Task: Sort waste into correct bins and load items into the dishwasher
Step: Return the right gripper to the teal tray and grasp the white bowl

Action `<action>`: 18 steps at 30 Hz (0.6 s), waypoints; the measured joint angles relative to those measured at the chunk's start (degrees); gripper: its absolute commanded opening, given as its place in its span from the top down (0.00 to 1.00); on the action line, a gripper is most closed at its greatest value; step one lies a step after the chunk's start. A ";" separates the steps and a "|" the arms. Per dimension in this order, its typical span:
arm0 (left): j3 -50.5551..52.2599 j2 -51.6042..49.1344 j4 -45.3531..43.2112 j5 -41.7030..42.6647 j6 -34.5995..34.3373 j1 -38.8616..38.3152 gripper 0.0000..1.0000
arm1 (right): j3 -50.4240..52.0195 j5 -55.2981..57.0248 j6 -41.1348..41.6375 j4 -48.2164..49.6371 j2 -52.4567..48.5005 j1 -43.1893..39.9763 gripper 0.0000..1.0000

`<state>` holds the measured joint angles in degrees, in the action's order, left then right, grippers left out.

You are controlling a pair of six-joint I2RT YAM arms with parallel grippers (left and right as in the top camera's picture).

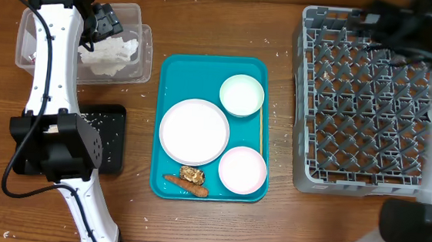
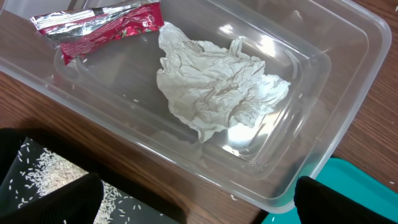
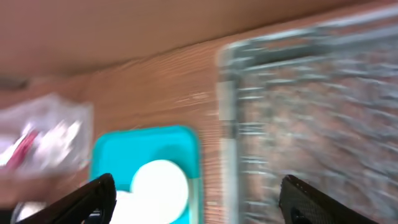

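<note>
Your left hand (image 2: pixel 199 199) hangs open over the binned tissue (image 2: pixel 217 87); next, likely food scraps (image 1: pixel 188 178) at the tray's (image 1: pixel 175 71) six o'clock.

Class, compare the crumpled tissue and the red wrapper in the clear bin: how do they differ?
The tissue is white and matte; the wrapper is red with shiny silver. The tissue is bunched up mid-bin; the wrapper lies flatter at one end. Both rest inside the clear bin.

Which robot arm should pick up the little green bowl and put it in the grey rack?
Right. The right gripper hangs open above the grey rack, and the green bowl sits on the tray's rack-side edge. The left gripper is over the clear bin on the other side.
</note>
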<state>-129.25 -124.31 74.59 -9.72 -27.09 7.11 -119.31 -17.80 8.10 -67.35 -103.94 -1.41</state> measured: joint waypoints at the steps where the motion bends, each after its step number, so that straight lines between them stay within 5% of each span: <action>1: 0.00 0.00 0.00 -0.02 0.00 0.00 0.00 | 0.04 0.24 0.42 0.98 -0.72 2.91 0.15; 9: 0.00 0.00 -0.02 -0.02 0.00 0.00 0.00 | 0.85 8.81 10.80 6.47 -12.02 21.90 0.14; 18: 0.00 0.00 0.00 -0.02 0.00 0.00 0.00 | 1.64 12.94 19.50 9.73 -26.53 32.06 0.18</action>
<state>-129.25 -124.31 74.59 -9.74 -27.09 7.11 -117.67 -4.86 27.59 -57.63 -130.48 30.65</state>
